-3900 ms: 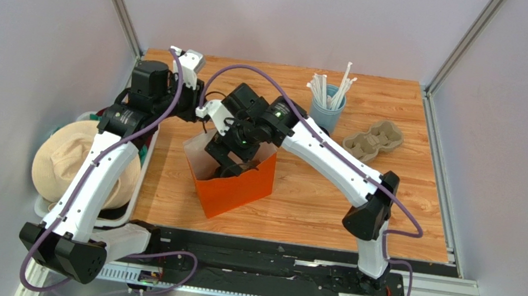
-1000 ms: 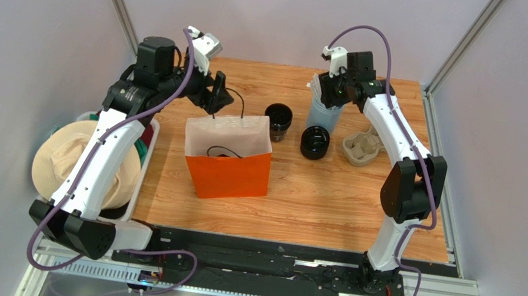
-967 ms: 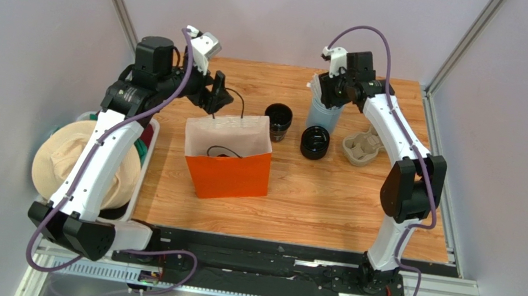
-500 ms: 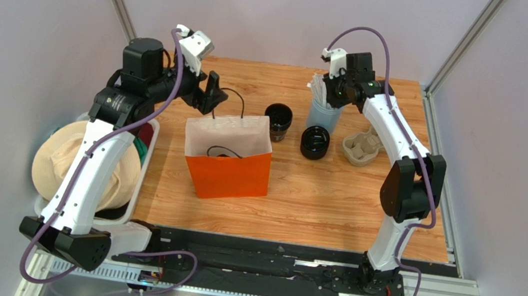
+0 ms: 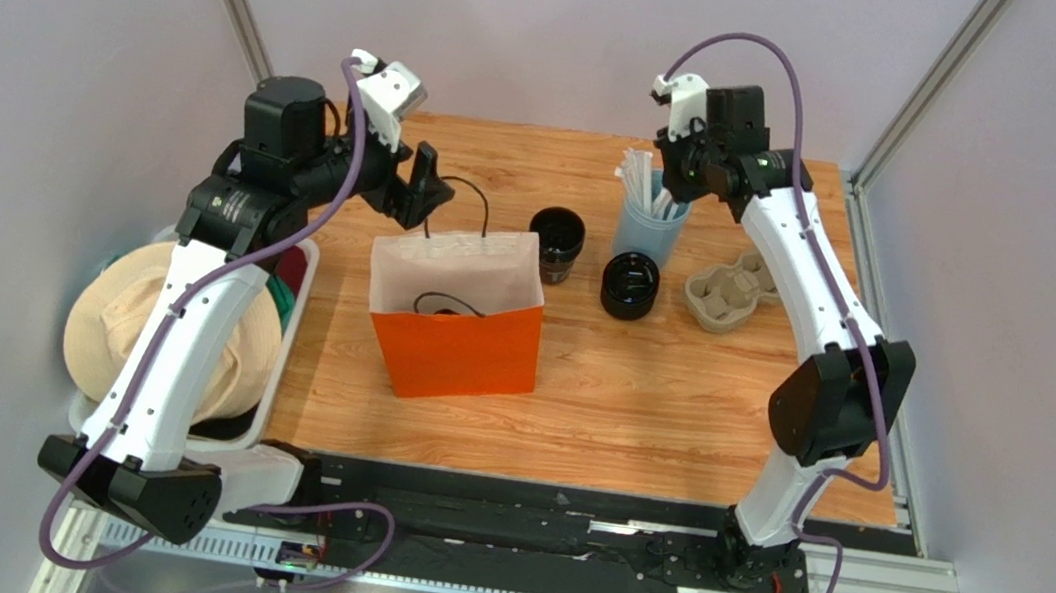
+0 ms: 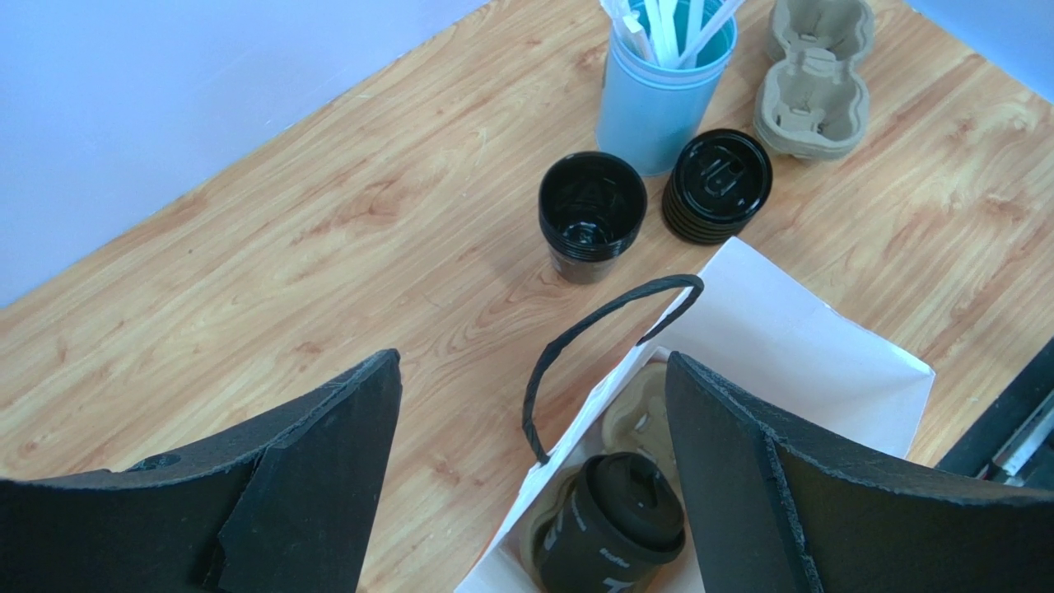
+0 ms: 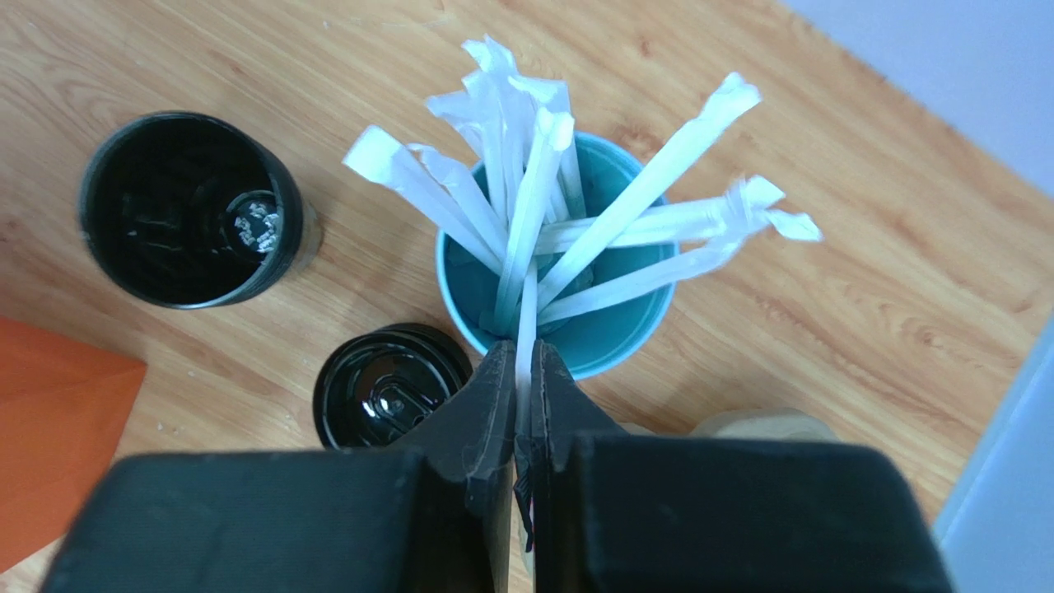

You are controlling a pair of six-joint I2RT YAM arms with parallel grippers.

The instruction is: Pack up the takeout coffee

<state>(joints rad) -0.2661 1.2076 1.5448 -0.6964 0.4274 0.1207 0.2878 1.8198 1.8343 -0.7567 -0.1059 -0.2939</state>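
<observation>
- At the far left a white bin hangs off the table edge, with a tan hat heaped in it.
- The left gripper hovers over the back left corner of the orange paper bag. Its fingers are spread wide and hold nothing.
- The bag stands upright and open, and the black cord handle on its far side arches up.
- The takeout coffee sits upright inside the bag with its black lid on. It is in a well of a moulded cardboard carrier that is also in the bag.
- Just behind the bag's right corner, an open black cup stands on the wood with no lid.
- To its right is a low stack of black lids, near the cup but not touching it.
- Behind the lids stands the pale blue cup, full of white wrapped straws that fan out above its rim.
- The right gripper is directly above that cup. Its fingers are pinched together on one straw, whose lower end is inside the cup.
- Furthest right, a grey-brown cardboard cup tray lies flat, near the lids and the blue cup. Its wells hold nothing.
</observation>
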